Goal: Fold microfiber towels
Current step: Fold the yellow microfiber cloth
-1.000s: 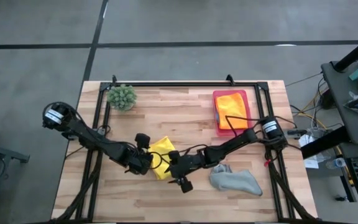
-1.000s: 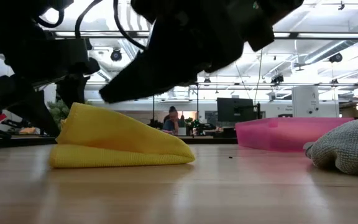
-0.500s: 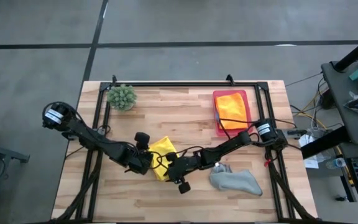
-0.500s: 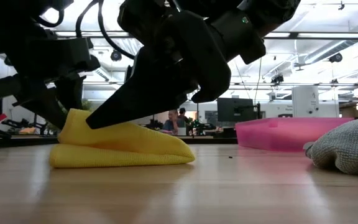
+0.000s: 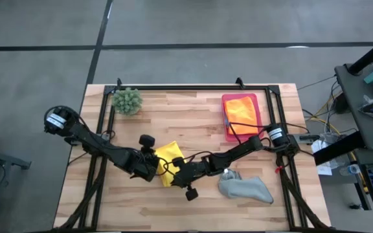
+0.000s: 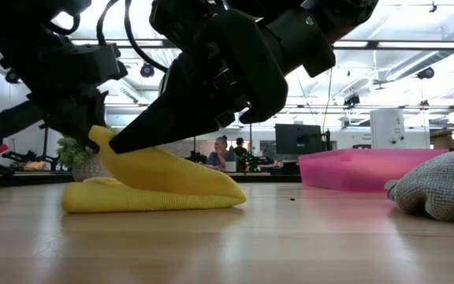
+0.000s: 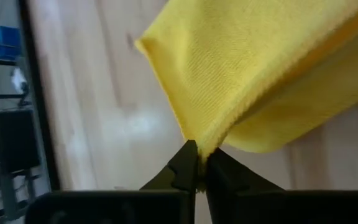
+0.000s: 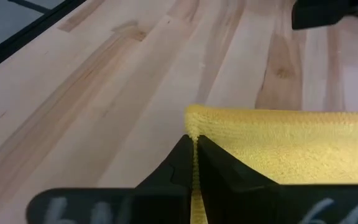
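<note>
Soft yellow microfiber towel (image 5: 168, 157) mid-table, pinched at edges by left gripper (image 7: 197, 169) and right gripper (image 8: 194, 151), both clamped together on cloth.

Three towels (image 5: 168, 158), one tray (image 5: 226, 123), one plant (image 5: 127, 101).

The wooden bench (image 5: 193, 110) carries a yellow towel (image 5: 168, 158) pinched between both sets of jaws. Beyond the jaws lie a pink tray (image 5: 226, 121) and a spiky green plant (image 5: 127, 100); a crumpled grey towel (image 5: 245, 188) lies beside the right jaws.
</note>
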